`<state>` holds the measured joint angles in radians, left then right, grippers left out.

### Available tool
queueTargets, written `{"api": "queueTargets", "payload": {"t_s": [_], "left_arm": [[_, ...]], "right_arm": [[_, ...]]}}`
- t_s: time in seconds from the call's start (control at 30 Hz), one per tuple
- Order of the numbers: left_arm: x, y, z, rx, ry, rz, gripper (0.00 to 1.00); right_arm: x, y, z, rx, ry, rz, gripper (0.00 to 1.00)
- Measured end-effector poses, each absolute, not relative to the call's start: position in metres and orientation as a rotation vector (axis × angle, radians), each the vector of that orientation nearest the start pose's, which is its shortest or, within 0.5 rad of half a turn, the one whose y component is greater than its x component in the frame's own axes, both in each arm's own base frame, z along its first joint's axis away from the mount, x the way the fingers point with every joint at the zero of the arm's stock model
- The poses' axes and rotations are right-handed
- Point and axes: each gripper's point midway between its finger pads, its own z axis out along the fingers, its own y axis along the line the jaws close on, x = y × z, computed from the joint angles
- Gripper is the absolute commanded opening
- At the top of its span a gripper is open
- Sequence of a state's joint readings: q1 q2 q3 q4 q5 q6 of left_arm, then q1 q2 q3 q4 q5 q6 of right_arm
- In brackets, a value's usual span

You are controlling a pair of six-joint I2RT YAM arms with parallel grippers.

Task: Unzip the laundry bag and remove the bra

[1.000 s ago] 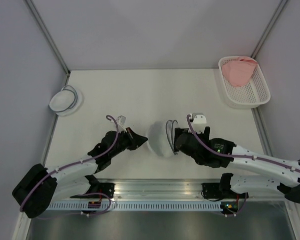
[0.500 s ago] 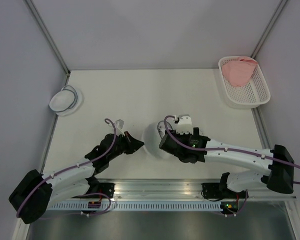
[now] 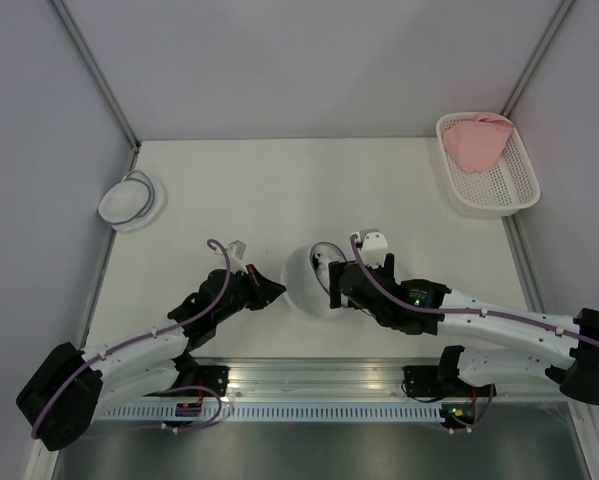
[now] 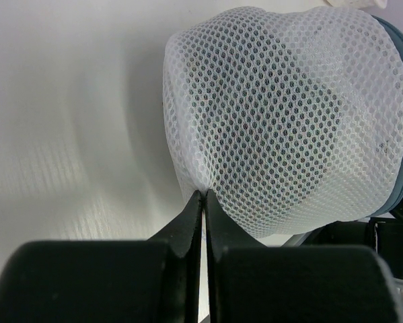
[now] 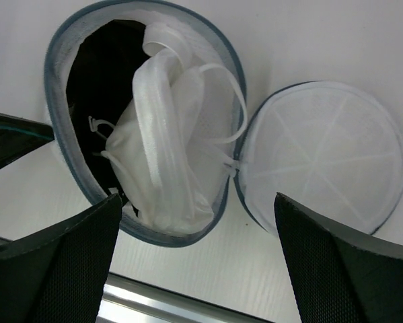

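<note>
The laundry bag (image 3: 304, 280), a white mesh dome with a dark grey-blue zipper rim (image 5: 58, 128), lies on its side between my two arms. It is unzipped. Its flat disc lid (image 5: 322, 155) hangs open beside the mouth. The bra (image 5: 171, 141), white with thin straps, bulges out of the opening against a dark interior. My left gripper (image 4: 203, 195) is shut on a pinch of mesh at the dome's base (image 4: 282, 121). My right gripper (image 5: 196, 202) is wide open just in front of the mouth, holding nothing.
A white slatted basket (image 3: 509, 190) holding a pink garment (image 3: 476, 140) stands at the back right corner. A smaller white dome with a pale bluish rim (image 3: 131, 200) lies by the left wall. The metal rail (image 3: 309, 380) runs along the near edge.
My right gripper swung left over the bag, then drew back slightly to the right. The bag's open mouth now shows at its top. My left gripper keeps its pinch on the mesh.
</note>
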<state>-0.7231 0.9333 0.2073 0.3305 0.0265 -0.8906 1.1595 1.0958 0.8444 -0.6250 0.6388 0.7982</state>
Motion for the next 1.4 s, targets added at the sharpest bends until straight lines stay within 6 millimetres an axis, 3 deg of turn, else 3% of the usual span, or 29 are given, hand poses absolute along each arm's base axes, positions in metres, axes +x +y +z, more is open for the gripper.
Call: {"api": "queueTargets", "payload": {"t_s": [0.13,0.3,0.4,0.43,0.5,0.53,0.6,0.8,0.97,1.23,1.4], "left_arm": [[0.204,-0.229,0.087,-0.158,2.125,-1.042,0.02],[0.204,-0.229,0.089,-0.155,2.12,-1.044,0.02],[0.204,-0.229,0.09,-0.151,2.116,-1.044,0.02],[0.204,-0.229,0.09,-0.149,2.115,-1.044,0.02],[0.204,-0.229,0.089,-0.147,2.116,-1.042,0.02],[0.203,-0.229,0.088,-0.148,2.119,-1.041,0.02],[0.202,-0.227,0.085,-0.148,2.125,-1.037,0.02],[0.197,-0.223,0.074,-0.15,2.149,-1.021,0.02],[0.196,-0.222,0.076,-0.149,2.136,-1.03,0.02],[0.195,-0.221,0.077,-0.152,2.136,-1.028,0.02],[0.195,-0.221,0.076,-0.151,2.14,-1.028,0.02]], "right_arm": [[0.187,0.238,0.145,-0.182,2.244,0.355,0.98],[0.2,0.244,0.137,-0.18,2.243,0.371,0.96],[0.21,0.245,0.12,-0.183,2.266,0.374,0.76],[0.212,0.247,0.114,-0.188,2.278,0.384,0.62],[0.215,0.251,0.103,-0.204,2.299,0.411,0.45],[0.216,0.254,0.099,-0.207,2.307,0.437,0.27],[0.214,0.262,0.093,-0.238,2.317,0.486,0.03],[0.21,0.267,0.099,-0.252,2.309,0.549,0.01],[0.213,0.236,0.131,-0.164,2.246,0.459,0.0],[0.235,0.18,0.246,0.085,1.973,0.416,0.0],[0.263,0.139,0.294,0.277,1.844,0.281,0.0]]}}
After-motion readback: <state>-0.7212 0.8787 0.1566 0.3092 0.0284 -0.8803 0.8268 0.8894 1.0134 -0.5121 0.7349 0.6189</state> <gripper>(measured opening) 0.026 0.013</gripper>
